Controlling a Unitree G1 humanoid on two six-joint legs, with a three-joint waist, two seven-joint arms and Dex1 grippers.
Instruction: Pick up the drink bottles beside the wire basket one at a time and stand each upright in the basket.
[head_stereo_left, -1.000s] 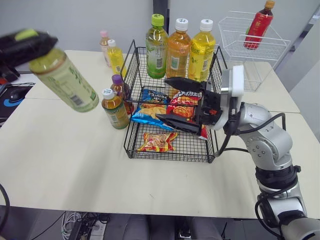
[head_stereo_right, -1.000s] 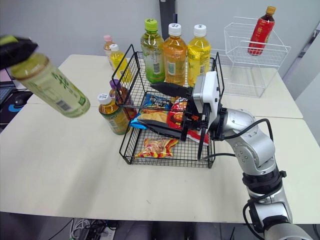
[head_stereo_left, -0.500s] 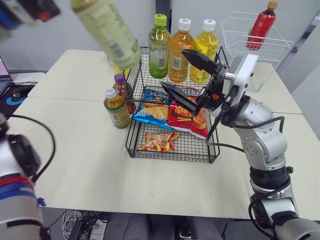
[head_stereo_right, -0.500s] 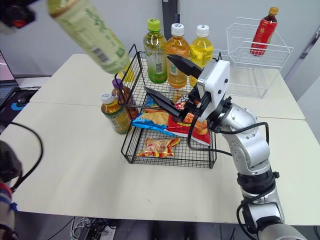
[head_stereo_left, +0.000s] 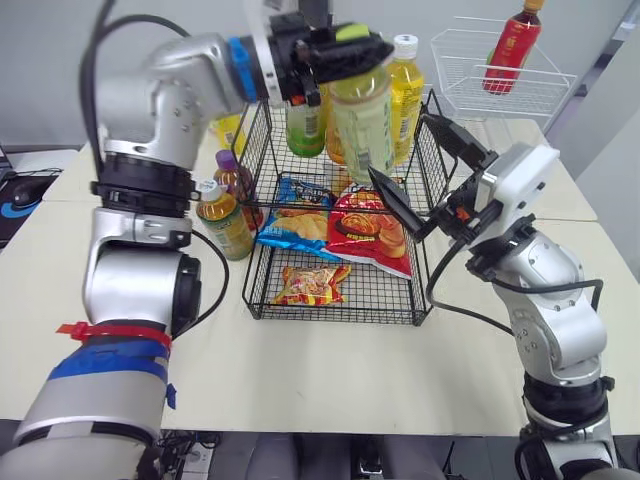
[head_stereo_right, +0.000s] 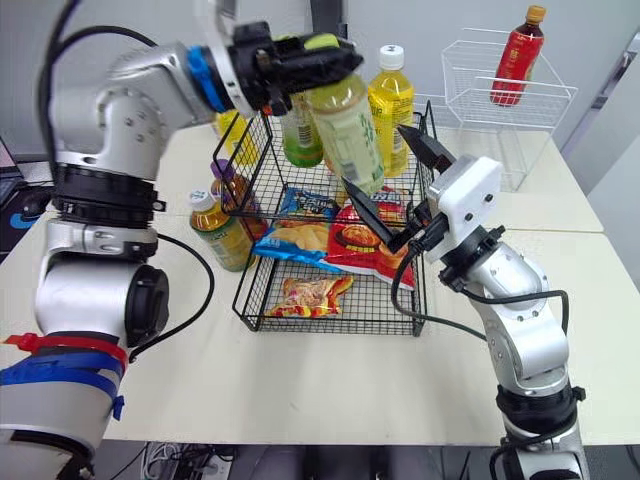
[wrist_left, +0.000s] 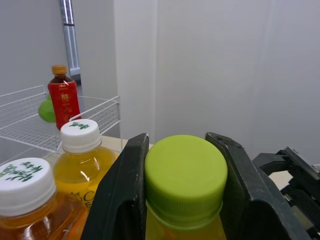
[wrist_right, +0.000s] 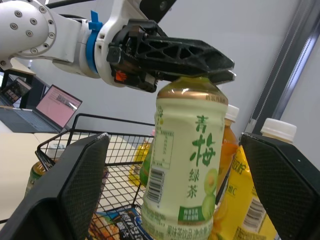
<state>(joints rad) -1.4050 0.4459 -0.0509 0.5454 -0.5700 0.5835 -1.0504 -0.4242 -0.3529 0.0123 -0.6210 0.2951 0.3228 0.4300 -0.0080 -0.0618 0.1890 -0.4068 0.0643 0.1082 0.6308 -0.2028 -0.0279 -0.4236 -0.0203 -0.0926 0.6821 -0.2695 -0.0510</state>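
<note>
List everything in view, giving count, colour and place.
Held bottle: one, pale green, nearly upright above the basket.
Wire basket: one, black, mid-table.
Basket bottles: three, back row; green bottle, orange bottle, yellow bottle.
Snack bags: three, basket floor; blue bag, red bag, small bag.
Side bottles: three, left of basket; amber bottle, purple-capped bottle, small yellow bottle.
White basket: one, far right; red bottle inside.
Table: one, cream.
Left gripper: jaws shut on held bottle's cap.
Right gripper: jaws open, beside the held bottle.
</note>
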